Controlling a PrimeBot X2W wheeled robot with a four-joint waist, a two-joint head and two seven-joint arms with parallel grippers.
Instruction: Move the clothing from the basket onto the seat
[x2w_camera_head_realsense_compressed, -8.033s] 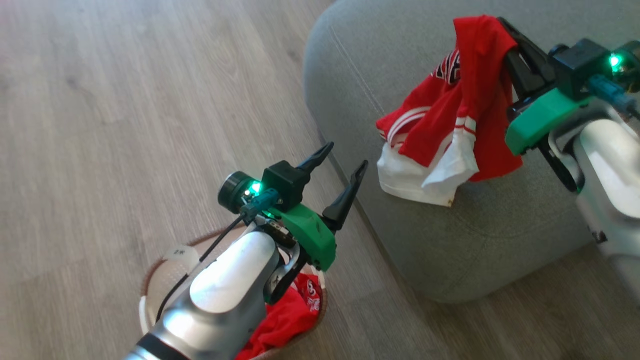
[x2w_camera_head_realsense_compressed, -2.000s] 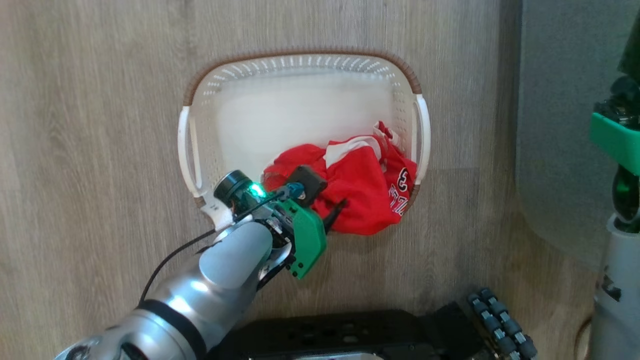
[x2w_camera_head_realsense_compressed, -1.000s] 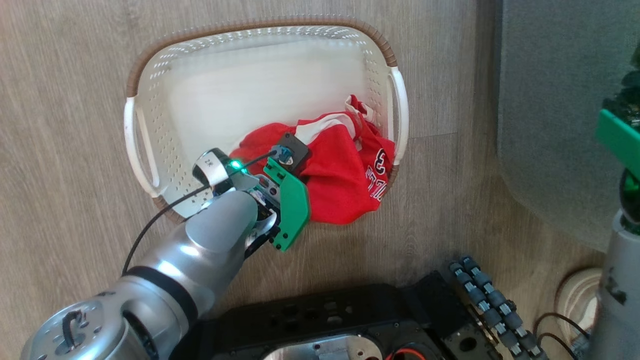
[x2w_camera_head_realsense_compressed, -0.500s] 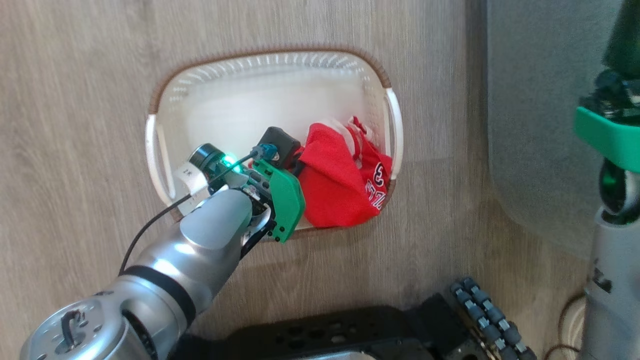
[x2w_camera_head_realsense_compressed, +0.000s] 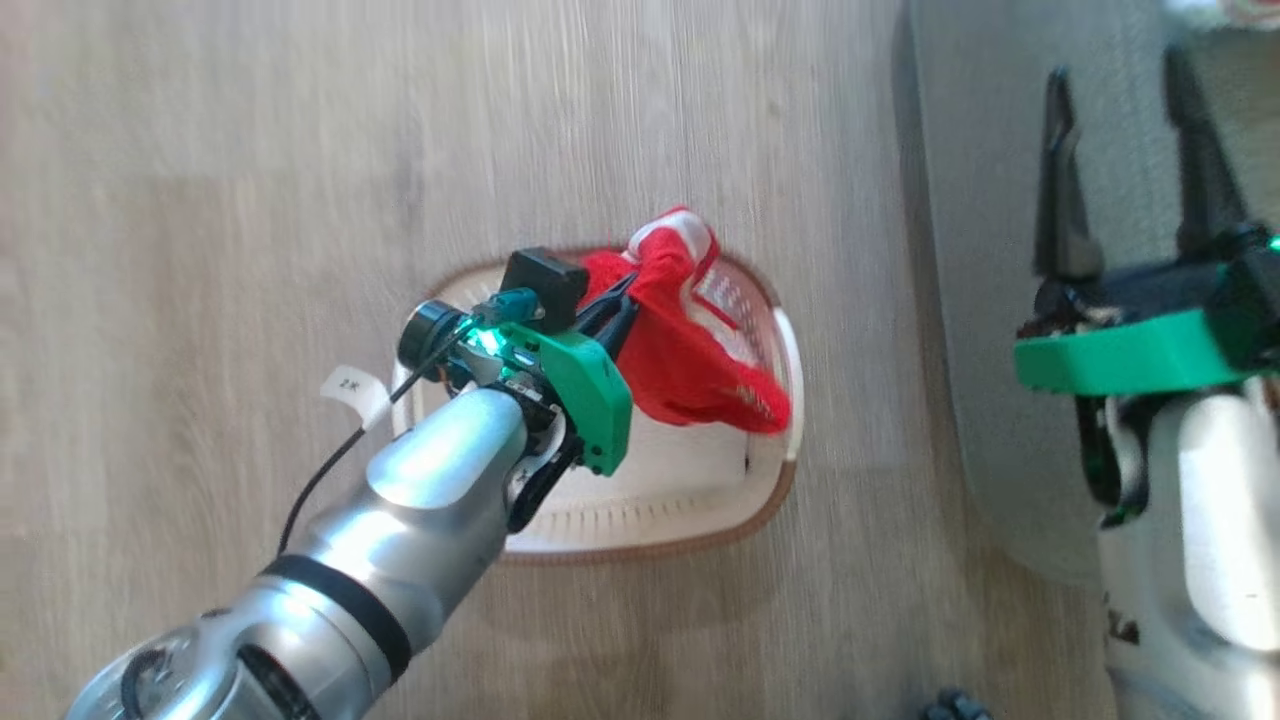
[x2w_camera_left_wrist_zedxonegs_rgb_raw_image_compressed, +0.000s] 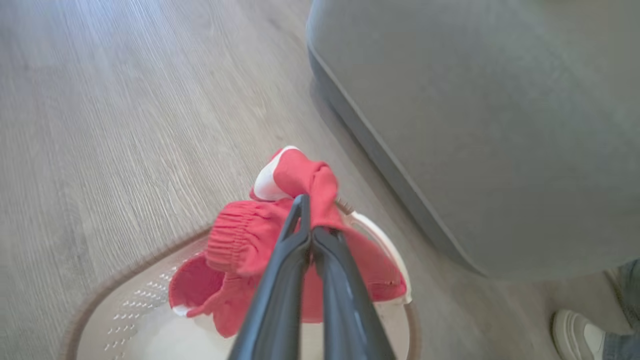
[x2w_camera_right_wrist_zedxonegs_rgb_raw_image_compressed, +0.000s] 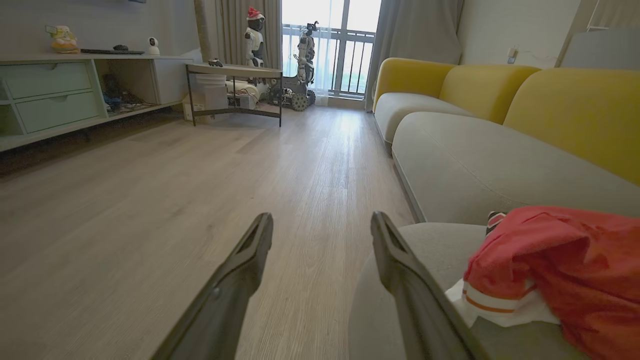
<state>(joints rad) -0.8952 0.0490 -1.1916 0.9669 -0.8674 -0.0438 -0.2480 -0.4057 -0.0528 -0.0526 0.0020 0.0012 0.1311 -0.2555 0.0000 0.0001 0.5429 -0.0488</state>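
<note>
A moment ago the left pincer (x2w_camera_head_realsense_compressed: 615, 300) was low down in the basket (x2w_camera_head_realsense_compressed: 650, 545), on top of the red clothing (x2w_camera_head_realsense_compressed: 690, 350). Now the clothing is up in the air and hangs from the pincer, above the basket. The white bottom of the basket shows below it. So the grab has worked, I think, and the next job is to carry the clothing over to the seat (x2w_camera_head_realsense_compressed: 960, 250).

The left pincer is squeezed tight on the clothing. In the left wrist view its two fingers press together, and a bunched bit of red cloth is caught near the tips. The rest droops down on both sides of the fingers.

The seat is to the right of the basket, near it, with a strip of floor (x2w_camera_head_realsense_compressed: 250, 200) between them. The right pincer (x2w_camera_head_realsense_compressed: 1115, 75) is wide apart and holds nothing. It hangs over the edge of the seat. The other red clothing (x2w_camera_right_wrist_zedxonegs_rgb_raw_image_compressed: 550, 250) lies on the seat, just right of that pincer.
</note>
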